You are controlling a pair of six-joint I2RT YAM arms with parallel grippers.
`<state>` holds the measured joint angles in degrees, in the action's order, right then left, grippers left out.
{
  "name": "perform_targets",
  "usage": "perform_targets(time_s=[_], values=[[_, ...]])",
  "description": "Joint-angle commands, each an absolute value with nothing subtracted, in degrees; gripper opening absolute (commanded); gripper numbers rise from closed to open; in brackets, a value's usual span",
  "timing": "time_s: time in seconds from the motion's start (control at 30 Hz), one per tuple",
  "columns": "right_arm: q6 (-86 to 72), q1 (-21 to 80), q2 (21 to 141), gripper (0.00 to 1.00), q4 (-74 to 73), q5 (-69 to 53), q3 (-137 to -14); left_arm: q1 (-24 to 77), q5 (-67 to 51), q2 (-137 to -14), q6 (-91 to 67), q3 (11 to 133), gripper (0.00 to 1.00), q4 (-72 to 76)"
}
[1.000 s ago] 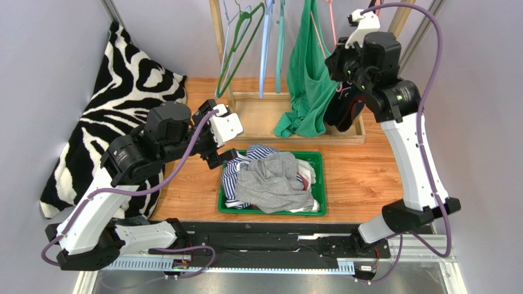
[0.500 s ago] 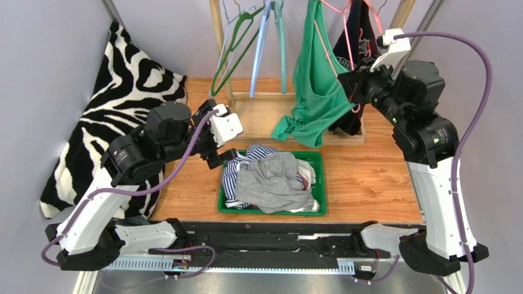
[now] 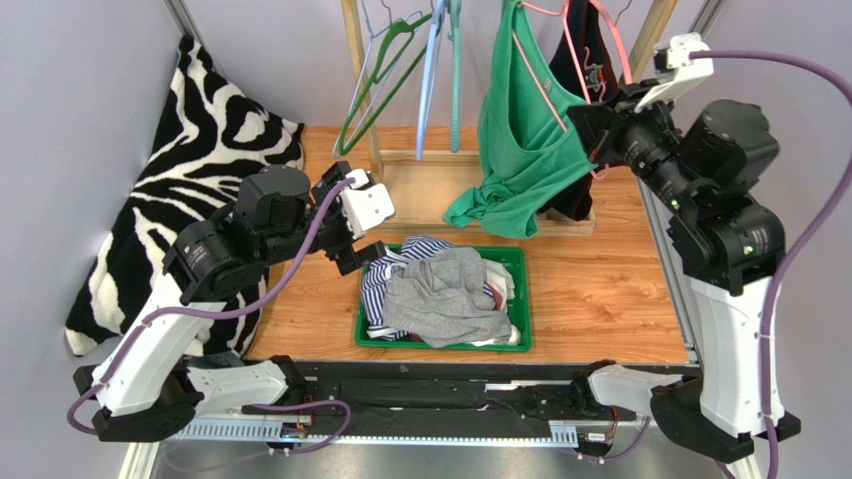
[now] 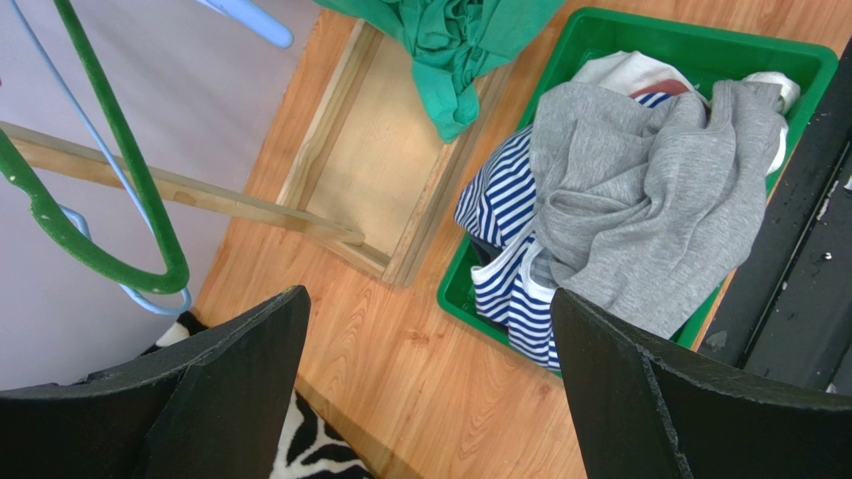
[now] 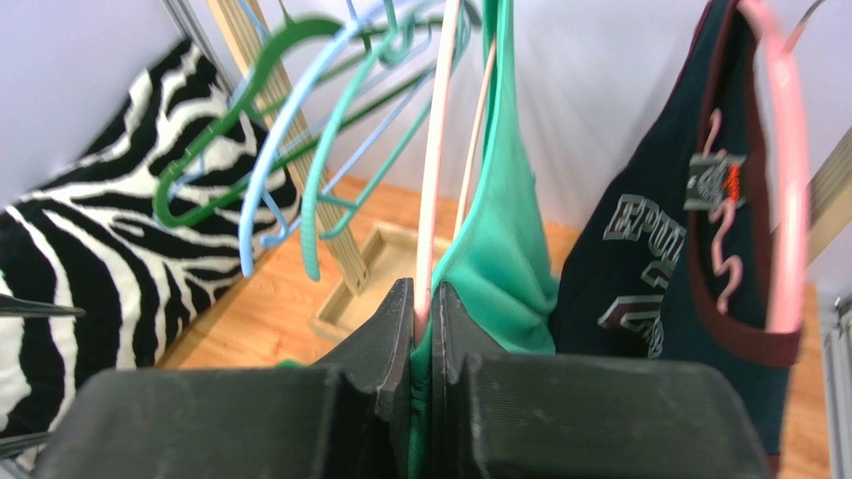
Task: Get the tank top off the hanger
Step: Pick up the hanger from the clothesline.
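Green tank top [image 3: 520, 150] hangs on its hanger [image 5: 435, 180] at the far edge, bunched at the hem. My right gripper [image 5: 422, 299] is pinched tight on its fabric; my left gripper [image 4: 430, 309] gapes wide, holding nothing.

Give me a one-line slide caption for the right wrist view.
Right gripper, jaws shut on the green tank top at its pale hanger, beside a dark printed top on a pink hanger.
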<state>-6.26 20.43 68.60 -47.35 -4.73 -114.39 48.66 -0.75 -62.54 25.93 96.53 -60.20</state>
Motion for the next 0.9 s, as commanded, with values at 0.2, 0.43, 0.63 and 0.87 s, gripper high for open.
perform_targets(time_s=[0.2, 0.43, 0.63, 0.87], values=[[-3.95, 20.48, 57.76, 0.00, -32.95, -4.93, -111.03, 48.25, -0.35, -61.96, 25.40, 97.21, 0.99, -58.80], [-6.51, 20.48, 50.65, 0.00, -36.12, -7.82, -91.77, 48.25, -0.26, -61.88, 25.40, 96.95, 0.99, -58.71], [-4.05, 20.57, 46.23, 0.00, -36.21, -11.60, -96.83, 48.25, -0.09, -61.96, 25.75, 96.59, 0.99, -58.62], [-5.53, 20.57, 49.48, 0.00, -35.08, -14.94, -118.46, 48.16, -0.27, -61.88, 25.40, 97.47, 0.99, -58.89]])
